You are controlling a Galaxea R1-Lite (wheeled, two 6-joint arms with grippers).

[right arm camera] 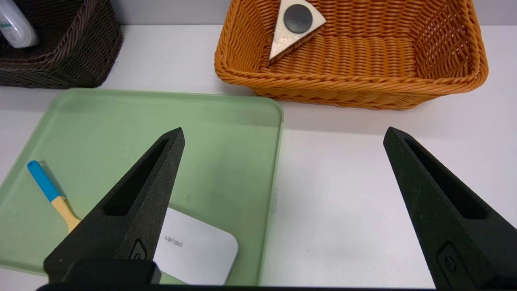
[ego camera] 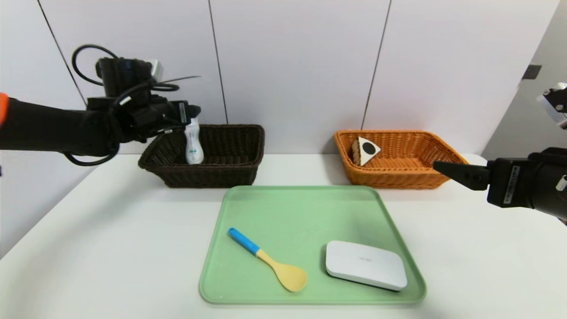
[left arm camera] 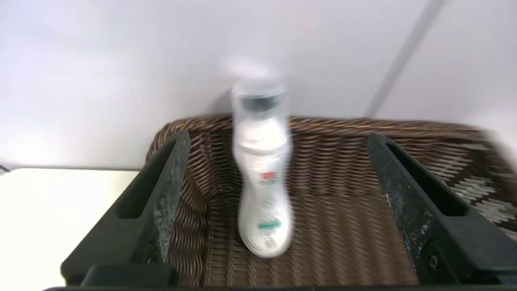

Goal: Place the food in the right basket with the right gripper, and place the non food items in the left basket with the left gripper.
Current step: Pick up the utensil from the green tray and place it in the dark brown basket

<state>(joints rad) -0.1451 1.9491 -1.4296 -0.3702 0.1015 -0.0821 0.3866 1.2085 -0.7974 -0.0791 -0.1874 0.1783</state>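
My left gripper (ego camera: 185, 116) (left arm camera: 278, 137) hangs open over the near-left end of the dark brown left basket (ego camera: 230, 173) (left arm camera: 347, 161). The clear-white bottle (ego camera: 193, 144) (left arm camera: 262, 182) stands blurred on the basket floor, free of both fingers. A yellow spoon with a blue handle (ego camera: 270, 261) (right arm camera: 48, 190) and a flat white box (ego camera: 365, 265) (right arm camera: 194, 250) lie on the green tray (ego camera: 301, 208). The cake slice (ego camera: 366, 150) (right arm camera: 295, 24) leans in the orange right basket (ego camera: 398, 179) (right arm camera: 351, 85), pale underside showing. My right gripper (ego camera: 443, 168) (right arm camera: 284, 131) is open and empty above the table by the tray's right edge.
Both baskets stand at the back of the white table (ego camera: 110, 248), against a white panelled wall. The tray (right arm camera: 161, 121) sits between them, nearer the front edge.
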